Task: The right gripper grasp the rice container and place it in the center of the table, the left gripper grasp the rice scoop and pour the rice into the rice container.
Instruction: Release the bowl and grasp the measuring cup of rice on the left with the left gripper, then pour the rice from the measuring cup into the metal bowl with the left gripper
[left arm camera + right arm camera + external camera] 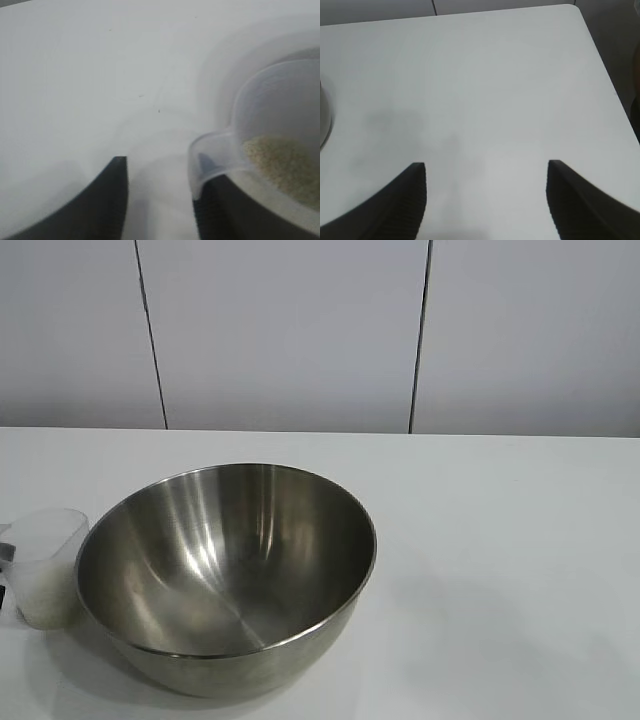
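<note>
Exterior view shows the rice container (225,575), a large steel bowl, standing upright on the white tabletop (510,540), a little left of the middle and toward the near edge. Its inside looks bare and shiny. Just beside its left rim is the rice scoop (45,562), a small clear plastic cup, with the rice (45,602) settled low inside it; whether cup and bowl touch, I cannot tell.

From the left wrist view, the left hand (160,165) has its two dark fingers (107,200) spread apart. The scoop's short clear handle lies across the tip of one finger, and the other finger stands clear of it, over bare tabletop.

From the right wrist view, the right hand (487,167) hangs over bare tabletop with its fingers wide apart, gripping nothing, well away from the bowl.
</note>
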Robot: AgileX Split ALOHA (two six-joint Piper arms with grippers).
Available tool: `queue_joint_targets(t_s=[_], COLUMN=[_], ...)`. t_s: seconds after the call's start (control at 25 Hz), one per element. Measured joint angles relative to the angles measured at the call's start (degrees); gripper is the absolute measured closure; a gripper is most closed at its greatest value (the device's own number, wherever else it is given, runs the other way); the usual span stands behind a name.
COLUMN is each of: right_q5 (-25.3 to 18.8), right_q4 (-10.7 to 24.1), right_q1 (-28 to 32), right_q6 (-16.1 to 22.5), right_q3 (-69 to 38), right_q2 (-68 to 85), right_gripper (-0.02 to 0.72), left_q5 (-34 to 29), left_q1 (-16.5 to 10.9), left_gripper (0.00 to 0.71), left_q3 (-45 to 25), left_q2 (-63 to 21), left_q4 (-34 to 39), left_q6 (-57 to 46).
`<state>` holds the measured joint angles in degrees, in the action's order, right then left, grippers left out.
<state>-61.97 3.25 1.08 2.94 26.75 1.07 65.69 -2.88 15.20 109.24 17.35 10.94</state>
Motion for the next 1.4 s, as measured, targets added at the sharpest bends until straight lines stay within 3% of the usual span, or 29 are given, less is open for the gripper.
queue_joint_targets(t_s=[0.2, 0.32, 0.6, 0.8, 0.92, 1.16, 1.4], right_q5=[0.0, 0.0, 0.0, 0.1, 0.0, 0.0, 0.0], right_q4=[0.0, 0.0, 0.0, 0.0, 0.0, 0.0, 0.0], right_q1=[0.0, 0.0, 0.0, 0.0, 0.0, 0.0, 0.0], right_q6=[0.0, 0.0, 0.0, 0.0, 0.0, 0.0, 0.0], right_q3=[0.0, 0.0, 0.0, 0.0, 0.0, 0.0, 0.0], right_q2=[0.0, 0.0, 0.0, 0.0, 0.0, 0.0, 0.0], right_gripper=[0.231, 0.231, 0.231, 0.231, 0.231, 0.231, 0.231], left_q5=[-0.1, -1.5, -24.9, -40.8, -46.1, -46.2, -38.6], left_q1=[0.2, 2.8, 16.1, 26.3, 30.7, 36.2, 38.5], left_gripper=[0.701, 0.701, 0.701, 0.701, 0.701, 0.701, 0.701], left_q3=[0.0, 0.0, 6.3, 12.6, 15.1, 16.3, 17.0], left_q2=[-12.4, -21.6, -33.5, -33.7, -33.7, -33.7, -31.6], left_q4=[1.7, 2.3, 1.9, -8.1, -15.5, -27.0, -28.5], left_q6=[1.9, 5.2, 15.1, 34.8, 52.1, 86.5, 110.8])
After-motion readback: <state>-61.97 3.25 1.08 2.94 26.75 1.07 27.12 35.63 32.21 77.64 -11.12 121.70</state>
